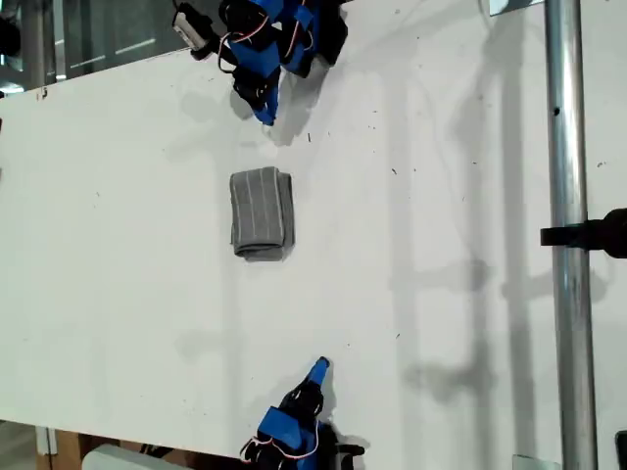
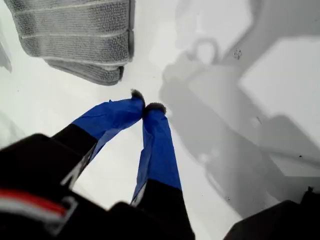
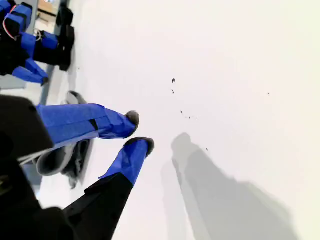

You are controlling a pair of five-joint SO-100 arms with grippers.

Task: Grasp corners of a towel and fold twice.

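Grey towel (image 1: pixel 262 213) is lying on the white desk (image 1: pixel 118 294) as a narrow stacked bundle, between the two arms and touching neither. It is looking folded already, so we are judging the folds done or nearly done.

Our first claw (image 2: pixel 145 106) is sitting with its tips pressed together, holding nothing, near the towel's layered end. Our second claw (image 3: pixel 141 132) is showing a small gap between its tips, also holding nothing, and the towel is lying off to its side.

Risks we are flagging:
- The bottom layer is sticking out past the top one at the near corner (image 2: pixel 117 75), so any brush from the first claw could be dragging the layers apart.
- A pinch there may be catching one layer only and peeling the fold open.
- Soft cloth on a slick desk could be sliding rather than lifting.
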